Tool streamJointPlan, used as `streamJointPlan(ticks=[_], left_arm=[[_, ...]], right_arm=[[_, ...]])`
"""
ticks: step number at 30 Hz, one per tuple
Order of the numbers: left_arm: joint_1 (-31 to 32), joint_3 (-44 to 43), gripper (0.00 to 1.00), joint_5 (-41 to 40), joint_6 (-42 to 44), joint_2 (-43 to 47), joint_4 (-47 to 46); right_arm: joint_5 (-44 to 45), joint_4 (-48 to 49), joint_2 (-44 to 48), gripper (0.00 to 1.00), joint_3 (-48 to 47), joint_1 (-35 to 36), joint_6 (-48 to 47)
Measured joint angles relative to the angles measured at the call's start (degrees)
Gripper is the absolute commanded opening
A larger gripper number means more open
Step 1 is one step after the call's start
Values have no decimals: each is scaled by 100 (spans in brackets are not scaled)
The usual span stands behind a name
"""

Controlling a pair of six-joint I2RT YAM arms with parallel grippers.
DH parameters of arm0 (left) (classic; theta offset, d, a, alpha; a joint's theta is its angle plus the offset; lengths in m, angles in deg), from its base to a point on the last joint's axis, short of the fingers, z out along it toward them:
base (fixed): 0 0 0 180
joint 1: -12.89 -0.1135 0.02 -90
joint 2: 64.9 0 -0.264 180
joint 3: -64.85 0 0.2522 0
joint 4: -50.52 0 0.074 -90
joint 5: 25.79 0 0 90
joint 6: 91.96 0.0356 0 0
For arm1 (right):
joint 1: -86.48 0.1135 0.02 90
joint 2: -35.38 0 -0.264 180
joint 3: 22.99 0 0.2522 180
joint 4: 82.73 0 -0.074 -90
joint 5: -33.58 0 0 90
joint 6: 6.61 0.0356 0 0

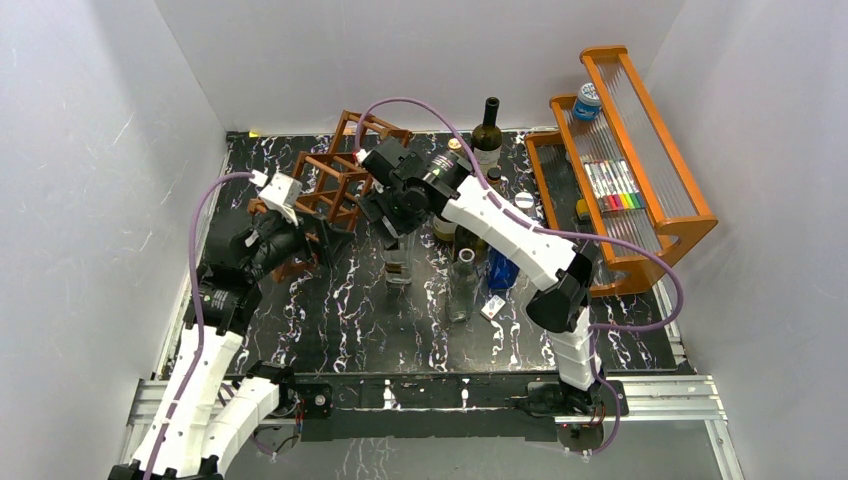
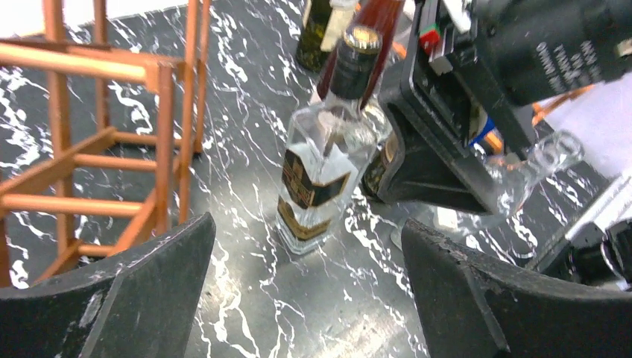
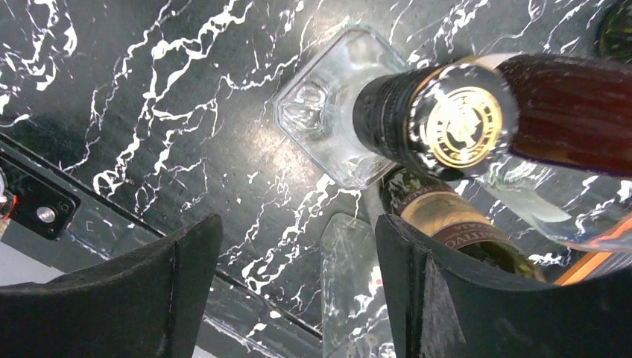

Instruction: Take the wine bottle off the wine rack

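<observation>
Black white-veined marble tabletop [image 1: 340,330]: carrying everything; its bare stretch right of the dark reddish-brown wooden lattice wine rack [image 1: 335,185] is serving as the set-down spot.
Orange wooden shelf with ribbed clear panels [image 1: 690,215]: standing well to the right of the wine rack and playing no part in this job.
Wine rack: sitting toward the back left. The cells showing in the left wrist view are holding nothing.
Black two-finger right gripper [image 3: 294,231]: hanging right of the wine rack, directly over the bottle, claw released and grasping nothing, seemingly leaving the bottle to stand alone.
Black two-finger left gripper [image 2: 305,224]: hovering at the near end of the wine rack, claw spread wide and empty, apparently standing by, not helping.
Clear square-bodied glass wine bottle with a black-and-gold label and dark foil neck [image 2: 317,175]: standing upright on the marble just right of the wine rack, apart from it and needing no support. The task is looking all but finished.
Gold-stamped round cap [image 3: 456,123]: facing straight up at the right wrist camera, so a plain upward retreat should be clearing it.
</observation>
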Motion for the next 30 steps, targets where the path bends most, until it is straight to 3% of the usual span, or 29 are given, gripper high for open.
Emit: streamJointPlan(ticks=[3, 9, 16, 23, 30], left_arm=[[0, -295, 96, -240, -79, 0, -11], [0, -850, 96, -433, -96, -111, -101], [0, -1034, 98, -555, -136, -302, -92], [0, -2063, 98, -1322, -245, -804, 337], [0, -3493, 98, -2304, -138, -1453, 662]], right_arm=[[-20, 142, 17, 98, -96, -52, -26], [-109, 608, 424, 98, -59, -55, -210], [-50, 1333, 1757, 98, 483, -50, -365], [973, 2245, 2898, 98, 1051, -149, -673], [2441, 3823, 4564, 98, 2887, -413, -1176]])
